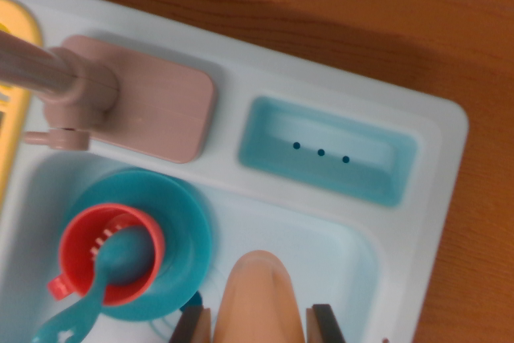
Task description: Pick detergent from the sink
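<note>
A peach-coloured detergent bottle (pixel 259 291) with a rounded top stands at the bottom middle of the wrist view, inside the basin of the white toy sink (pixel 438 158). My gripper (pixel 259 323) straddles it. One dark finger (pixel 193 325) lies against the bottle's left side and the other finger (pixel 327 323) against its right side. The gripper looks shut on the bottle. The bottle's lower part is cut off by the frame edge.
A teal plate (pixel 181 222) in the basin's left carries a red cup (pixel 80 242) with a teal spoon (pixel 120 259). A pink faucet (pixel 136 106) stands behind it and a teal soap tray (pixel 329 150) is set in the rim. A yellow rack (pixel 12 78) is at the left. The wooden table (pixel 361 14) surrounds the sink.
</note>
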Controlling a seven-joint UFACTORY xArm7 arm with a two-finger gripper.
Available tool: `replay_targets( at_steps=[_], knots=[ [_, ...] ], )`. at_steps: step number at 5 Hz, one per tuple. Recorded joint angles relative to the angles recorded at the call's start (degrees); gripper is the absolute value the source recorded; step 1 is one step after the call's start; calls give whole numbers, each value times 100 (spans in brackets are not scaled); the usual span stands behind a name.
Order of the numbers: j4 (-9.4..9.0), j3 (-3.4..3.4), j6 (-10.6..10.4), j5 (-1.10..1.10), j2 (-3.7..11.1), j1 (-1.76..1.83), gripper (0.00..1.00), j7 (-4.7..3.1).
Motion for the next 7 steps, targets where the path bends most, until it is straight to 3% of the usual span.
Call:
replay_targets(
  at_steps=[1, 2, 3, 4, 5, 7],
  knots=[
    [0, 0, 0, 0, 0, 0, 100, 0],
    [220, -7, 273, -19, -55, 5, 100, 20],
    [220, -7, 273, -19, -55, 5, 100, 20],
    [434, -14, 539, -38, -108, 10, 100, 39],
    [434, -14, 539, -38, -108, 10, 100, 39],
    [841, -27, 1045, -73, -210, 19, 100, 76]
  ],
)
